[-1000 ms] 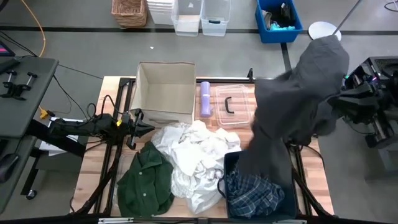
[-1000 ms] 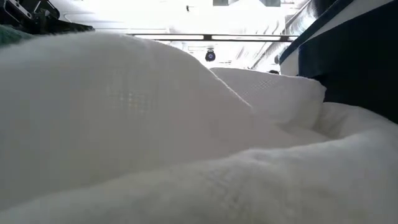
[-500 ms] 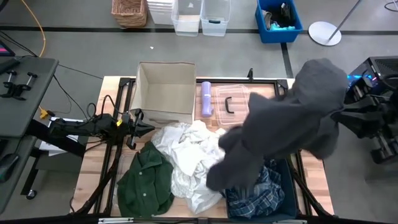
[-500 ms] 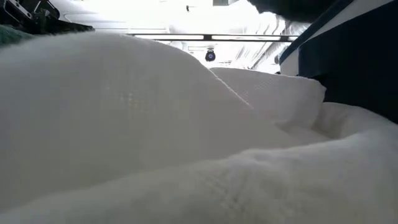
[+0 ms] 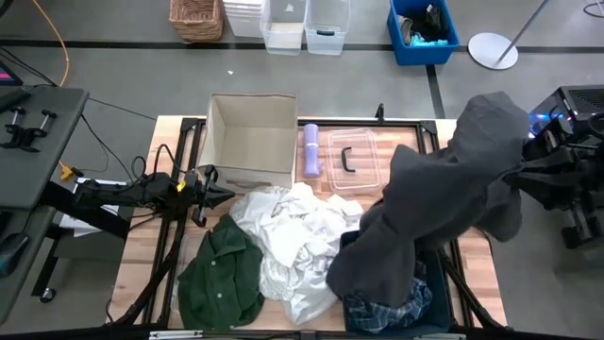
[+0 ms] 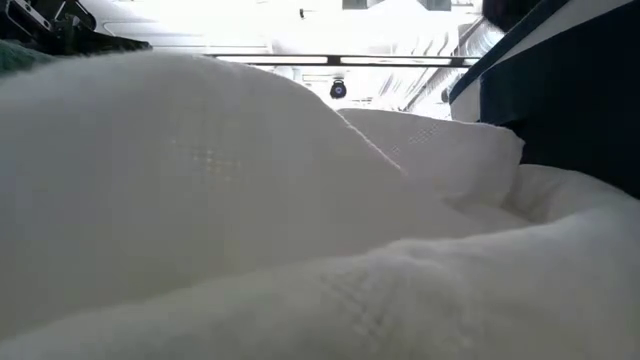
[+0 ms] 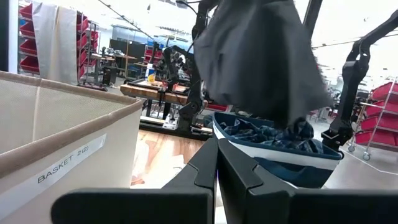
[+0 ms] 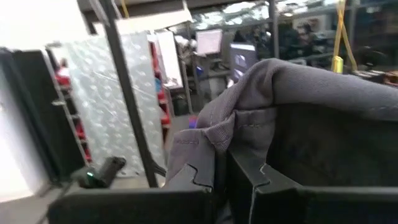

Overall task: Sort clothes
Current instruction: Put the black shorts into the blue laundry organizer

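Observation:
My right gripper (image 8: 221, 160) is shut on the dark grey garment (image 5: 444, 189), held high over the table's right side; in the high view the garment hides the gripper. The garment hangs above the navy bin (image 5: 440, 283), over the blue-and-white plaid shirt (image 5: 389, 307) that lies in it. The white fabric pieces (image 5: 297, 236) lie heaped at mid table and fill the low view (image 6: 250, 200). The dark green shirt (image 5: 222, 279) lies flat at the near left. My left gripper (image 5: 223, 195) is shut and empty beside the beige basket (image 5: 250, 137). My right gripper pinches a bunched fold of the grey garment (image 8: 214, 134) between its two fingers, several layers. The cloth rises over the fingers and falls away past them. The garment hangs slack below the hold, and its lower end (image 5: 368, 274) is in the air above the navy bin.
A clear plastic lid with a handle (image 5: 354, 161) and a purple roll (image 5: 311, 149) lie at the far middle, beside the basket. Black frame rails (image 5: 184, 236) run along the table's sides. Bare wood shows at the left (image 5: 142, 246) and right (image 5: 477, 274) edges.
My right gripper has brought the garment's top a little toward the table's near edge. The hanging lower part swung toward the table's left, over the white pile, then came back and now hangs over the bin.

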Tool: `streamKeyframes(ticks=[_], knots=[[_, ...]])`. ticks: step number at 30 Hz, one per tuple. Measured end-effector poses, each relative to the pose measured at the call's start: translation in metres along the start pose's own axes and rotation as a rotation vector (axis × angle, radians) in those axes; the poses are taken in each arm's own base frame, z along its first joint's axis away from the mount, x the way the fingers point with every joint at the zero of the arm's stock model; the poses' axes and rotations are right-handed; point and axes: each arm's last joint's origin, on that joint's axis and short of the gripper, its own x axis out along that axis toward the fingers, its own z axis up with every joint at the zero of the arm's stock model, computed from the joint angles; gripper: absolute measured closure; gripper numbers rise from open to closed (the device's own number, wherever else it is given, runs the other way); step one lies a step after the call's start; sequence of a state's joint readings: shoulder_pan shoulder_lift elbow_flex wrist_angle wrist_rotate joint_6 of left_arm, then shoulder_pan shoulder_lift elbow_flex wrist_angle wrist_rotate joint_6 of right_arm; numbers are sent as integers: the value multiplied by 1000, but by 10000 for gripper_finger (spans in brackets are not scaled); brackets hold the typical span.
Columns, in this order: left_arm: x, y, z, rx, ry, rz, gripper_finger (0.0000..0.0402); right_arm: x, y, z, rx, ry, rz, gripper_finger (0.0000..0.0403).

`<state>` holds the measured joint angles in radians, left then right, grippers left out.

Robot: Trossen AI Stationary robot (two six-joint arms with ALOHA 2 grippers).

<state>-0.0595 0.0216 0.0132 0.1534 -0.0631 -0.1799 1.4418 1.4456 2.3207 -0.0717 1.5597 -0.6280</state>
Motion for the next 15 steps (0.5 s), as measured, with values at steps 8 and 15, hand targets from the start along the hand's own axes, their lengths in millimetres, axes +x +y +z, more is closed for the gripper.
streamKeyframes(ticks=[8, 15], knots=[[0, 0, 0, 0, 0, 0, 401, -14, 31, -31, 48, 22, 68, 396], [0, 0, 0, 0, 0, 0, 401, -33, 56, -52, 266, 53, 146, 396]])
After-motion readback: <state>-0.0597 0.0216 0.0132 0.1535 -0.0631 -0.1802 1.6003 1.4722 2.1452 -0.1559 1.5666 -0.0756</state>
